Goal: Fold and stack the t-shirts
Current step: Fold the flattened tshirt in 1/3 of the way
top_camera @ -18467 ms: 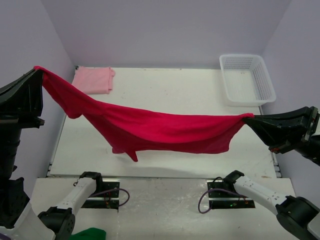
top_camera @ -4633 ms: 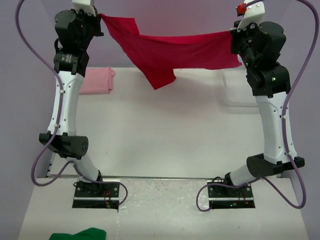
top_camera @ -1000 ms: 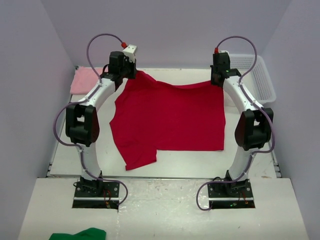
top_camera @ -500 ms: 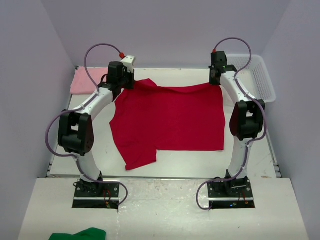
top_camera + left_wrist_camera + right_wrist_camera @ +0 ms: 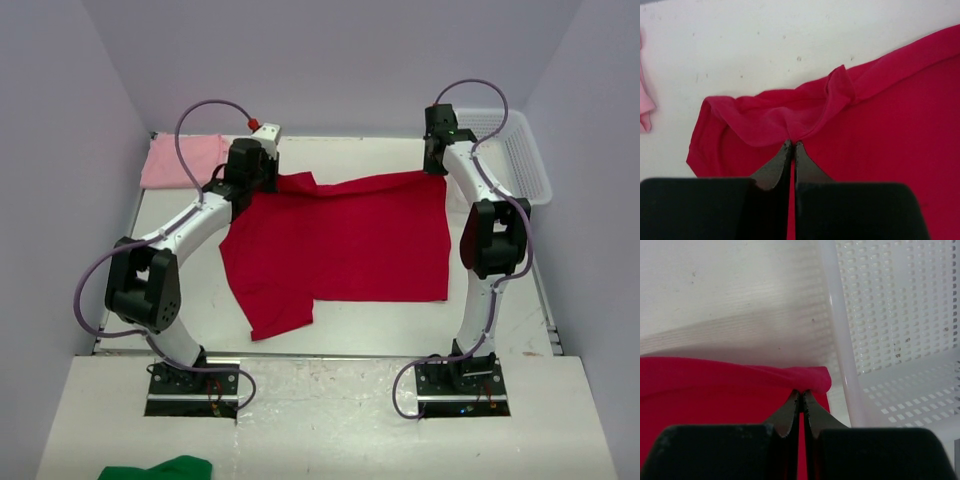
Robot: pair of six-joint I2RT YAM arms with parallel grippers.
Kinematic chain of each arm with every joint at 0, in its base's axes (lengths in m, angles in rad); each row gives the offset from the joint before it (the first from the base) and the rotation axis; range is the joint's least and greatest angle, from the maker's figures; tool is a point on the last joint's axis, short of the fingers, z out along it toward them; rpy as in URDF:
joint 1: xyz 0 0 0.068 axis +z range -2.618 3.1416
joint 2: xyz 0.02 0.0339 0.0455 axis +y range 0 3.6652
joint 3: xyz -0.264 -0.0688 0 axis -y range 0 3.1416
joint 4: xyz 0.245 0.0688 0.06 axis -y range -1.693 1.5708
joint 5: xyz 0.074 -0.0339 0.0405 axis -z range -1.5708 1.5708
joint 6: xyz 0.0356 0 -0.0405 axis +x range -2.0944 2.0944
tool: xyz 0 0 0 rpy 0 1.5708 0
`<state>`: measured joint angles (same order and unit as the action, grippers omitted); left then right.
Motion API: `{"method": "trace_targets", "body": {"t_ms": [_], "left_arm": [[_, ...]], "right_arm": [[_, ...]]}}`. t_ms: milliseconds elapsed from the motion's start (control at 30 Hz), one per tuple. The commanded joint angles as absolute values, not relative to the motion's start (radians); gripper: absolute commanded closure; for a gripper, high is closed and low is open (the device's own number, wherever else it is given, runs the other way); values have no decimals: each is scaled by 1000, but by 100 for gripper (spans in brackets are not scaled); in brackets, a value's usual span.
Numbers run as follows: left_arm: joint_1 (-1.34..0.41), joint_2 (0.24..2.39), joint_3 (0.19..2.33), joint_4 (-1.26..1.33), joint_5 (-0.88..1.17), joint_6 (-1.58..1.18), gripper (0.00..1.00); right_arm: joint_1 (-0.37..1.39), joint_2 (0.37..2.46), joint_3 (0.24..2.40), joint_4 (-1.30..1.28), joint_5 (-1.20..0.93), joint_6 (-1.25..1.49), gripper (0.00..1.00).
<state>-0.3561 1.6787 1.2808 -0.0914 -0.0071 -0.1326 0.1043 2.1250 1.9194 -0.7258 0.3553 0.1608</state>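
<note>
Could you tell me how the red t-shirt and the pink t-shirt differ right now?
The red t-shirt lies spread wide; the pink t-shirt sits folded small, far left. The left gripper and right gripper pinch the red t-shirt's far edge; nothing holds the pink t-shirt. Both rest on the table.

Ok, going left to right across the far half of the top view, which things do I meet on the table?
Pale pink t-shirt → red t-shirt → white mesh basket.

basket (image 5: 840, 340) wall just beside right pincer (image 5: 801, 394) | pink tee (image 5: 182, 160) near left pincer (image 5: 792, 145)
</note>
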Motion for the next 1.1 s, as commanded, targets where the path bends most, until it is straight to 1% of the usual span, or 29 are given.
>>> {"method": "trace_targets", "body": {"t_ms": [0,167,300,500,1067], "left_arm": [[-365,1620,1240,-69,-80,-172,100],[-376,1582,1198,-94,-167,-209,100],[-376,1531,1171,-100,-198,-236,100],[-376,1511,1169,-149,-270,-255,100],[-400,1506,1091,-178,-302,-282,100]], "right_arm": [[101,2109,1925,-761,402,187,100],[100,2079,1866,-781,396,212,100],[101,2057,1807,-781,390,216,100],[101,2023,1735,-785,377,233,100],[101,1996,1644,-801,388,268,100]]}}
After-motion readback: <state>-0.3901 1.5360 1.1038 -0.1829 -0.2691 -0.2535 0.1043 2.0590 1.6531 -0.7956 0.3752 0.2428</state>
